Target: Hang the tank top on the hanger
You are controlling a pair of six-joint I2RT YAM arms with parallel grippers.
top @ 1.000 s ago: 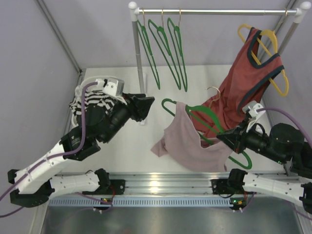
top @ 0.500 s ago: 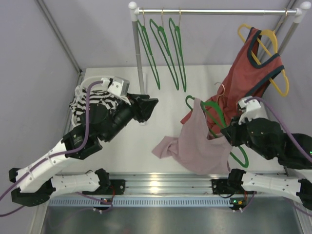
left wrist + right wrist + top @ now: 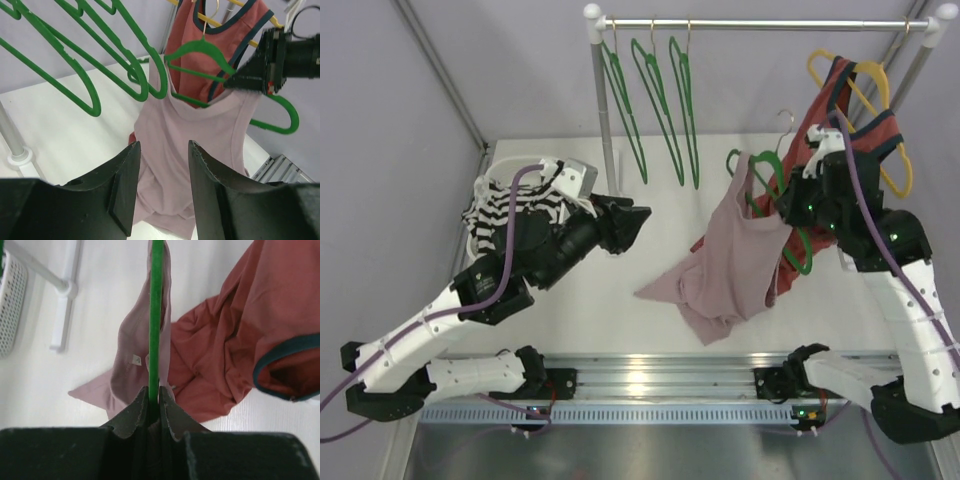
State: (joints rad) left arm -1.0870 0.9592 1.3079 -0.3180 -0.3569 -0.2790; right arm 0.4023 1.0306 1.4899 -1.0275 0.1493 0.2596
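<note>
R gripper (image 3: 155,392) is clamped on the hanger (image 3: 156,315), held up off the bench (image 3: 620,325). The tank top (image 3: 735,250) hangs just below it, draped over the hanger, hem touching the bench. L gripper (image 3: 163,146) is open, empty, well apart. Prob. mostly done; both straps seem on.

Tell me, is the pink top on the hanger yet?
Yes. Done: both straps of the pink top are on the hanger. In hand: the right gripper clamps the hanger. The left gripper is open and empty.
</note>
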